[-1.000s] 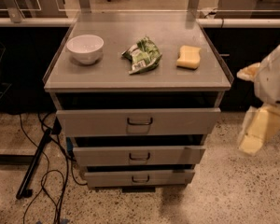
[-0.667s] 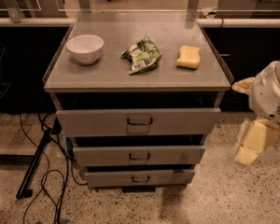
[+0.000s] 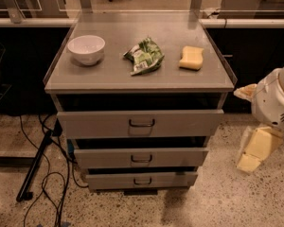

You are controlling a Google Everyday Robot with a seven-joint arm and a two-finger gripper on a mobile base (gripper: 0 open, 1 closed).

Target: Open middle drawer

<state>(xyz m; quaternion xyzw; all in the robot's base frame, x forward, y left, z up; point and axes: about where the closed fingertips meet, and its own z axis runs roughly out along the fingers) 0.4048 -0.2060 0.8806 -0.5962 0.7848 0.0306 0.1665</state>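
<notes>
- The gripper (image 3: 249,161) has gone down and a little to the left in the last second. It now hangs low on the right side of the cabinet (image 3: 132,79), above the floor (image 3: 217,205).
- It is about as low as the middle drawer (image 3: 109,158), but off to the side and well apart from it. It is not touching anything.
- The gripper is spread wide.
- The three drawers have not moved at all. So I think the opening has not started, and the arm is only getting ready.
- The middle drawer sits between the big top drawer (image 3: 94,124) and the small bottom drawer (image 3: 109,180). It already sticks out a tiny bit, with a dark gap above it.
- Its front is flat, grey and smooth, like metal. In the middle of it is a small dark handle (image 3: 141,159), shaped like a thin loop.
- The loop looks small, so I think the gripper must come round to the front and line up with care.
- On the smooth grey top are a round white bowl (image 3: 86,48), a crinkly green bag (image 3: 143,56) and a soft-looking yellow sponge (image 3: 191,57).
- The floor is speckled and hard-looking, with black cables (image 3: 42,183) lying on the left.
</notes>
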